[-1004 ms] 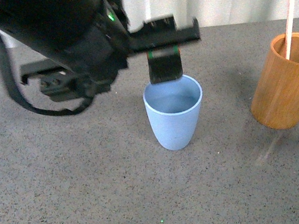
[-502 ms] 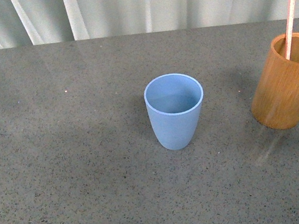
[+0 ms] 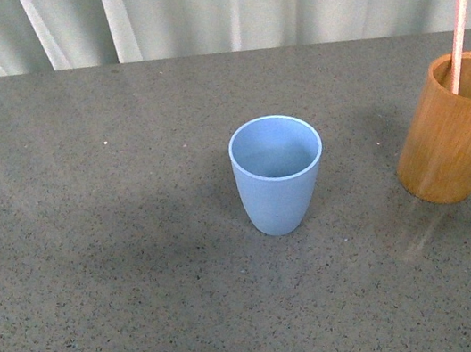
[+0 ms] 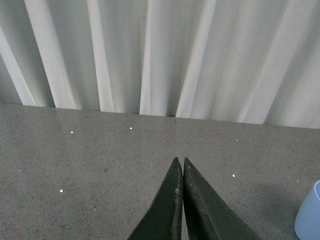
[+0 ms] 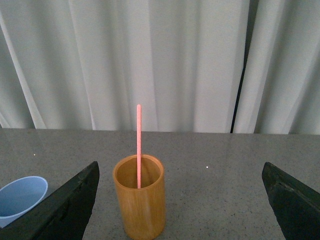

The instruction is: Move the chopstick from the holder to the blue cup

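The light-blue cup [image 3: 278,173] stands upright in the middle of the grey table, with nothing inside that I can see. At the right edge stands the orange-brown wooden holder [image 3: 454,130], and the pinkish chopstick [image 3: 460,16] leans out of it. Neither arm shows in the front view. In the right wrist view the holder [image 5: 139,197] with the chopstick [image 5: 138,145] stands ahead, nearer one finger of my wide-open right gripper [image 5: 180,192], and the blue cup [image 5: 20,197] shows at the edge. My left gripper [image 4: 179,161] is shut on nothing above bare table, a sliver of the blue cup [image 4: 309,215] beside it.
A pale pleated curtain [image 3: 216,3] closes off the far edge of the speckled grey table [image 3: 95,254]. The holder sits close to the right border of the front view.
One second ago a black arm hung over the blue cup in the front view. It had left the view by half a second ago. Cup, holder and chopstick stay where they were.
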Tool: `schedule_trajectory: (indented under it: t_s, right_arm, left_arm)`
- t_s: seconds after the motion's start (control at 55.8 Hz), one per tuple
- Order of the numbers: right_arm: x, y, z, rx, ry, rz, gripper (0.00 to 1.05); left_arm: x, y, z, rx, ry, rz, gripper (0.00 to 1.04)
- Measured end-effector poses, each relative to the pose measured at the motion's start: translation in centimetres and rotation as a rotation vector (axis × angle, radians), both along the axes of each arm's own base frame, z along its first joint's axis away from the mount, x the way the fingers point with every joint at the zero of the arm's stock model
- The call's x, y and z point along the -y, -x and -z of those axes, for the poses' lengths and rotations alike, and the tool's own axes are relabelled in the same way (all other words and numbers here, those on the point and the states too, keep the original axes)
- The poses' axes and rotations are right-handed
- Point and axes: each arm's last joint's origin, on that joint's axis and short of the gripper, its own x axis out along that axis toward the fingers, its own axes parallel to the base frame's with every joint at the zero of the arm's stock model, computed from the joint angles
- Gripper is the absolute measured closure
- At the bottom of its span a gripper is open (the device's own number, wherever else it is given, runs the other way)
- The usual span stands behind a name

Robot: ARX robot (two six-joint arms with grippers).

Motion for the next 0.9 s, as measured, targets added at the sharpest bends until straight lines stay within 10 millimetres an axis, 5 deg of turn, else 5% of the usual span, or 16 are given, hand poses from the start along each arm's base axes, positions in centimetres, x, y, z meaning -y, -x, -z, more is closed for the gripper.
schedule_trajectory:
  t_s: [0.897]
  right_arm:
    - [0.0, 0.0, 0.0, 0.0, 0.0, 0.001, 0.1]
  left_arm:
    - [0.0, 2.8, 1.7, -0.005, -0.003, 0.0, 1.01]
